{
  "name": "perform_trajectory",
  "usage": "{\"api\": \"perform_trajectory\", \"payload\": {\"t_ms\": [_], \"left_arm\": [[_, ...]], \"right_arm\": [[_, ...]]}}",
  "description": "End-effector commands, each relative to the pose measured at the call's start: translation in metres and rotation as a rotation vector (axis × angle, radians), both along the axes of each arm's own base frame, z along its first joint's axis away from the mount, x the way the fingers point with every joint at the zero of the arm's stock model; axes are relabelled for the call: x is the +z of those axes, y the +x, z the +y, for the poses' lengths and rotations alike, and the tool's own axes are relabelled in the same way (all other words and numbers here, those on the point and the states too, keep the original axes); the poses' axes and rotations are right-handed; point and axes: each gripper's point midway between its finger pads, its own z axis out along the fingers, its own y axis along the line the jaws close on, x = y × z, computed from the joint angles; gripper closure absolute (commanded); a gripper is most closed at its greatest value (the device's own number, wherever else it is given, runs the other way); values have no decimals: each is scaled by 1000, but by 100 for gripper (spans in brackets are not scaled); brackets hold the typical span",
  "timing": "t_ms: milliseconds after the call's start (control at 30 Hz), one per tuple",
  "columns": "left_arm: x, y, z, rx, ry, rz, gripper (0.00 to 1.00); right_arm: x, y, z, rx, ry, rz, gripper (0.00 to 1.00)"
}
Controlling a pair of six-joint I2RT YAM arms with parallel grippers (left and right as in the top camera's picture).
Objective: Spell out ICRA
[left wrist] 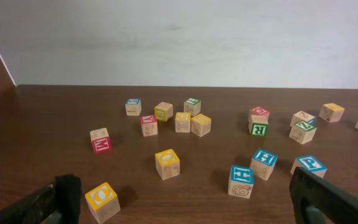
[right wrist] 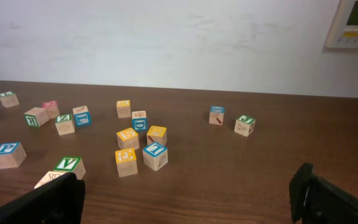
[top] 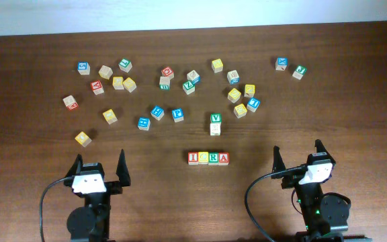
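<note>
Four small wooden cubes stand side by side in a row at the front middle of the table in the overhead view: red I (top: 193,158), yellow C (top: 203,158), green R (top: 213,158), red A (top: 223,158). They touch each other and read ICRA. My left gripper (top: 99,169) is open and empty at the front left; it also shows in the left wrist view (left wrist: 185,202). My right gripper (top: 297,158) is open and empty at the front right; it also shows in the right wrist view (right wrist: 188,196). Neither wrist view shows the row.
A green V cube (top: 215,119) sits against another cube just behind the row and shows in the right wrist view (right wrist: 69,165). Several loose letter cubes lie across the back half. A yellow cube (top: 82,138) lies near my left gripper (left wrist: 102,200).
</note>
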Motion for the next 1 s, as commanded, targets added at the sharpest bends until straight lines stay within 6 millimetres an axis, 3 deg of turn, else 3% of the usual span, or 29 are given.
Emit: {"api": "perform_trajectory", "payload": {"t_ms": [0, 967], "left_arm": [[-2, 0, -2, -15, 24, 7, 1], [-2, 0, -1, -10, -1, 5, 1]], "right_arm": [[-3, 0, 0, -3, 4, 4, 2], [-3, 0, 0, -3, 4, 4, 2]]}}
